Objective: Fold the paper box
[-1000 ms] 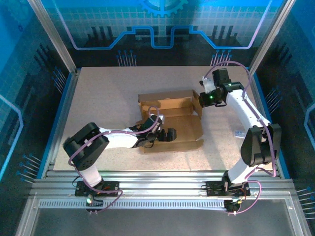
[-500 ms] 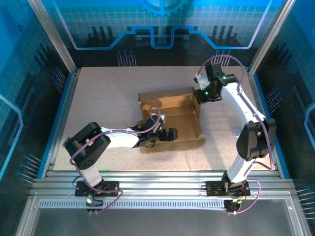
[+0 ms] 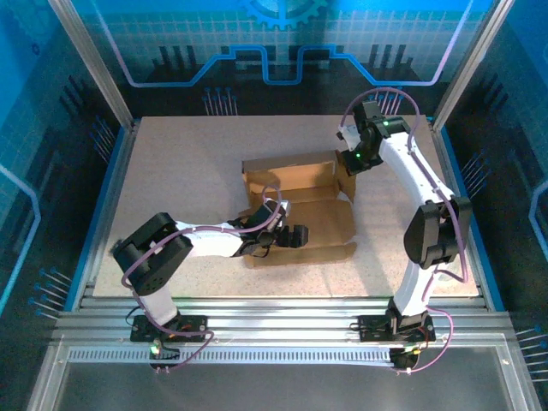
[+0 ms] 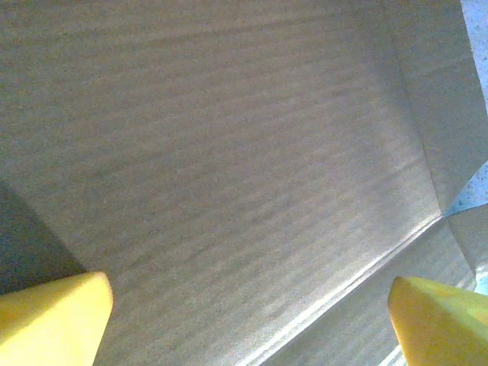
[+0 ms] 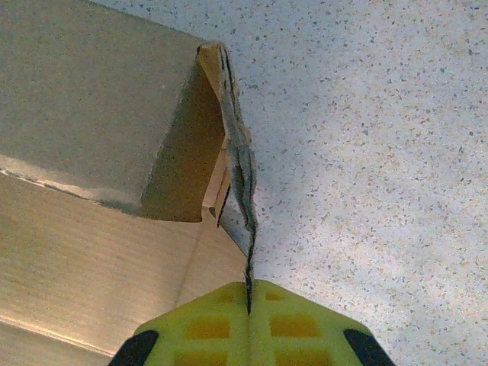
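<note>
Speckled table [image 3: 180, 171], blue walls [image 3: 38, 128], paper box [image 3: 321, 218]

The worktop [image 3: 188, 171] is seen as a pale, speckled slab, bordered by a blue edge on the left and right and by metal rails along the near side. One thing is carried directly on it: the paper box [image 3: 295, 210], of plain brown cardboard, laid near the middle and slightly toward the right. Its base panel is spread flat on the surface, while its far wall and a right-hand side flap are raised. The surrounding surface is left bare.
</note>
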Controlling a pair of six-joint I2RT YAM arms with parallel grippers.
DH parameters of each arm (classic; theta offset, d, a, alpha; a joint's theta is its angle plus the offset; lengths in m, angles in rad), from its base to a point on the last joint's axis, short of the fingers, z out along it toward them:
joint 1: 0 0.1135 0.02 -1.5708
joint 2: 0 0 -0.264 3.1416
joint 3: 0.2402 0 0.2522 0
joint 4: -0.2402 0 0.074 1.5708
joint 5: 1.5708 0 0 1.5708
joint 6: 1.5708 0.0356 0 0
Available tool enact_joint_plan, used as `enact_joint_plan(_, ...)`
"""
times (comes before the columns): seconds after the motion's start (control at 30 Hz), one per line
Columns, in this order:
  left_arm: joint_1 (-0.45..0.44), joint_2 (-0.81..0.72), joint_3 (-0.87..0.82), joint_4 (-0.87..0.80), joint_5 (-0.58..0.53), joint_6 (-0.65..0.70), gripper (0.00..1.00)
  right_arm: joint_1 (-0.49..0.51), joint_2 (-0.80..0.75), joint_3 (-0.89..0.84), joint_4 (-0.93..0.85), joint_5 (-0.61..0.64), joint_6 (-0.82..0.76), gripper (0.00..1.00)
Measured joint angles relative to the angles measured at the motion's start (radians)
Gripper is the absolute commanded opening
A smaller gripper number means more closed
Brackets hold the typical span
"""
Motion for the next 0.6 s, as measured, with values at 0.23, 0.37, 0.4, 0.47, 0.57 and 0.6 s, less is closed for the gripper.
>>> enact_joint_plan(0.23, 0.0, 0.0, 0.006, -0.012, 0.0, 0.011, 0.94, 0.005, 0.039, 0.077, -0.06, -0.023, -0.003, 0.0)
enact_joint_plan(0.37, -0.003, 0.005, 0.016, -0.019, 0.0, 0.01, 0.93, 0.014, 0.039, 0.074, -0.068, -0.052, 0.015, 0.0)
enact_joint_plan(0.4, -0.003, 0.008, 0.018, -0.021, 0.0, 0.01, 0.92, 0.018, 0.039, 0.068, -0.066, -0.059, 0.023, 0.0)
enact_joint_plan(0.47, -0.004, 0.011, 0.022, -0.026, 0.0, 0.009, 0.92, 0.023, 0.039, 0.046, -0.053, -0.067, 0.037, 0.0)
enact_joint_plan(0.57, -0.005, 0.011, 0.023, -0.03, 0.0, 0.007, 0.91, 0.029, 0.037, -0.004, -0.018, -0.067, 0.06, 0.0)
enact_joint_plan(0.6, -0.005, 0.011, 0.023, -0.032, 0.0, 0.007, 0.91, 0.031, 0.032, -0.029, 0.003, -0.068, 0.069, 0.0)
